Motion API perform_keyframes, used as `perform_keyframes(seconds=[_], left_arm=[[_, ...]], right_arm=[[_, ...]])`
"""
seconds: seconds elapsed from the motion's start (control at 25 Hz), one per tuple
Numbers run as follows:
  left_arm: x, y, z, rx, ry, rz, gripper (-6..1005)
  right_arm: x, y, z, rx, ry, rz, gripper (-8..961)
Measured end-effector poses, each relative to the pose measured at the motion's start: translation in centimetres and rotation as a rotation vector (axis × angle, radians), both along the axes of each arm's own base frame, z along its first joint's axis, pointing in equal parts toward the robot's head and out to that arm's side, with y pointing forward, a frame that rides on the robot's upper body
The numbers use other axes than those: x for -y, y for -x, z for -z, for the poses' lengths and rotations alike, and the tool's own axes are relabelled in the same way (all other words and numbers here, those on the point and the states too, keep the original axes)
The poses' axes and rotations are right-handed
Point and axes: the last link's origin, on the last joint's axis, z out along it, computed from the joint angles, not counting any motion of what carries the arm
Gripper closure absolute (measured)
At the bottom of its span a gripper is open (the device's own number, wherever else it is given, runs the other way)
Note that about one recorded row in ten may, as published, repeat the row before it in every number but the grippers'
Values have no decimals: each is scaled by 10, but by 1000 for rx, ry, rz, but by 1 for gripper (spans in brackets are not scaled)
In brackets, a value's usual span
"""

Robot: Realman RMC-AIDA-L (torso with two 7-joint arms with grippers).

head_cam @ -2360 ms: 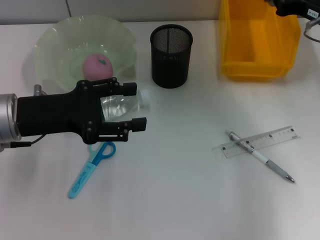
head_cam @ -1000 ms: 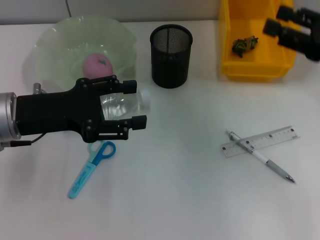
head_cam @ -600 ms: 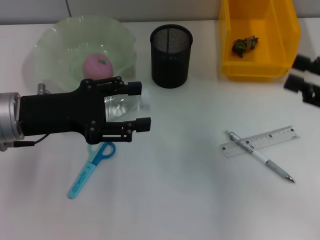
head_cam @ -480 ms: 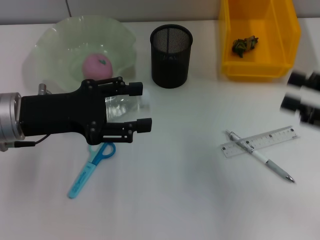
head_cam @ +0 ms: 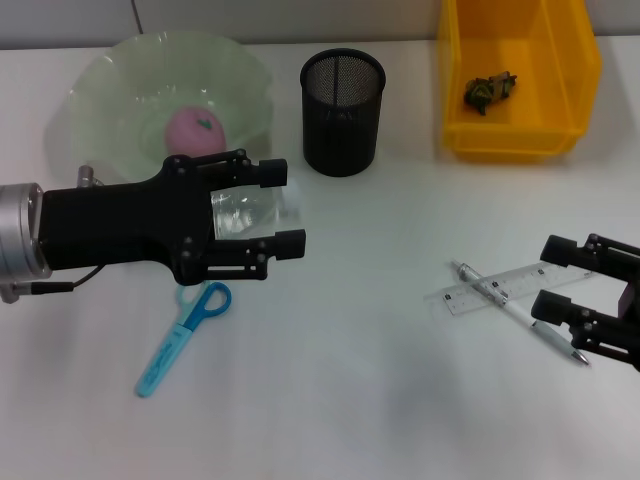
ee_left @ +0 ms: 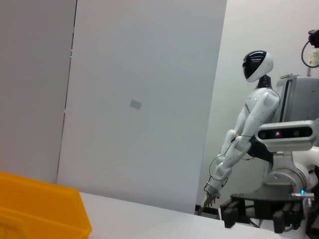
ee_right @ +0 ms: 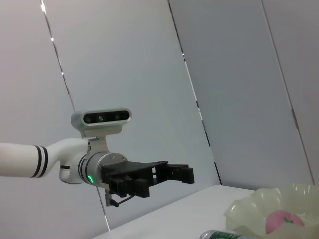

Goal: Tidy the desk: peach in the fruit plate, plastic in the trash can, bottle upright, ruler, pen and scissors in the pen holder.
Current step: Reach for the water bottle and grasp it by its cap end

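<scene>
A clear bottle (head_cam: 250, 212) lies on its side in front of the fruit plate (head_cam: 110, 90), which holds the pink peach (head_cam: 195, 132). My left gripper (head_cam: 282, 206) is open, held well above the bottle. At the lower right, my right gripper (head_cam: 555, 278) is open over the right end of the clear ruler (head_cam: 500, 288) and the pen (head_cam: 515, 314) crossing it. Blue scissors (head_cam: 185, 335) lie below my left arm. The black mesh pen holder (head_cam: 343, 100) stands empty at centre back. Crumpled plastic (head_cam: 488, 90) lies in the yellow trash can (head_cam: 520, 135).
The right wrist view shows my left gripper (ee_right: 172, 174), the plate (ee_right: 249, 214) and the peach (ee_right: 281, 219). The left wrist view shows a corner of the yellow trash can (ee_left: 40, 209), my right arm (ee_left: 259, 216) and a white humanoid robot (ee_left: 249, 129) behind the table.
My right gripper left the trash can, with the plastic now in it, and came down to the pen and ruler. My left gripper moved slightly right above the bottle.
</scene>
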Motion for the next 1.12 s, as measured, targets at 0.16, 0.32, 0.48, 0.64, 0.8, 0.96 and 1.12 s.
perform_keyframes(seconds=[0.16, 0.32, 0.48, 0.64, 0.8, 0.96, 1.12], left_arm=[[-4, -3, -1, 2, 1, -9, 209], [-16, -12, -6, -8, 15, -45, 209], [-30, -23, -13, -59, 27, -95, 210], [-38, -35, -18, -124, 29, -92, 210], [-48, -47, -24, -212, 55, -137, 210], [-54, -58, -26, -317, 70, -151, 210], [-53, -67, -22, -368, 78, -125, 210]], right_arm=[[3, -2, 4, -17, 9, 20, 292], [5, -4, 9, -36, 22, 40, 292], [4, -4, 14, -50, 30, 55, 291], [3, -4, 18, -58, 33, 59, 291], [2, -4, 21, -61, 40, 64, 290], [1, -2, 23, -67, 43, 62, 291], [0, -2, 26, -69, 46, 68, 291]])
